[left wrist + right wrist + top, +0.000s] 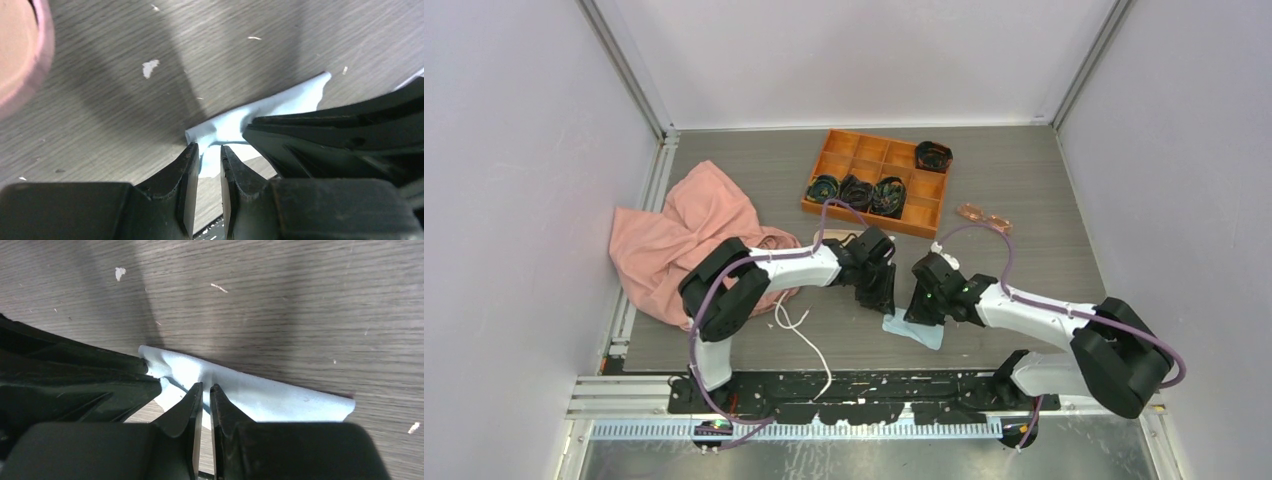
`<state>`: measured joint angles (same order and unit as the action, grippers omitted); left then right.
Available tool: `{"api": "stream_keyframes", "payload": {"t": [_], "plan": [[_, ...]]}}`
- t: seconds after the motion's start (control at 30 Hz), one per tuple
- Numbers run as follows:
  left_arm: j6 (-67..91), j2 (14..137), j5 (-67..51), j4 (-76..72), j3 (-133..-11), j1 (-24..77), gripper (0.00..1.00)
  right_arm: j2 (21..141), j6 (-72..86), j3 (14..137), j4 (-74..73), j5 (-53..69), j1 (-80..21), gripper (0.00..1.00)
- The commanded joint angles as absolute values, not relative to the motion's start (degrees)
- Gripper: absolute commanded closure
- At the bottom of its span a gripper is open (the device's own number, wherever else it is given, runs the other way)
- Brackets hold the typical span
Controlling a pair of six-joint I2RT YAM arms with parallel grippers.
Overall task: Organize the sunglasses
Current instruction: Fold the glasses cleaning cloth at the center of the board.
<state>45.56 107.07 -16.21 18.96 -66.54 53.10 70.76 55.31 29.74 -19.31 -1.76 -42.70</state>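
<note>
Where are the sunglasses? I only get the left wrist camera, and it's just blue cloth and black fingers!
Observer: The sunglasses lie on the table, just right of the orange divided tray, with nothing holding them.
Operator: What's that black thing next to my fingers?
Observer: That's the right end effector; its own camera shows it pinching a fold of the same light blue cloth.
Operator: Is anything in the tray?
Observer: Four dark bundles sit in its compartments, three along the near row and one in the far right corner.
</note>
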Motion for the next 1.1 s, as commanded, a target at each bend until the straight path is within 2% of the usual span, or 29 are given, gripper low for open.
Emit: {"api": "stream_keyframes", "payload": {"t": [0.0, 0.43, 0.73, 1.07], "plan": [[43.51, 109.32, -15.86, 20.74, -68.82, 52.73, 0.76, 73.36, 55.05, 31.32, -15.0, -0.83, -43.08, 0.83], [44.12, 109.95, -15.89, 20.04, -68.38, 52.65, 0.76, 77.76, 52.37, 31.63, -12.48, 8.35, -45.41, 0.84], [44.03, 108.76, -15.8, 20.32, -68.56, 52.65, 0.76, 72.28, 50.48, 32.26, -17.33, 8.88, -49.23, 0.86], [43.77, 103.54, -14.98, 22.29, -69.61, 52.65, 0.76, 56.49, 53.13, 33.56, -32.55, -7.7, -49.3, 0.85]]}}
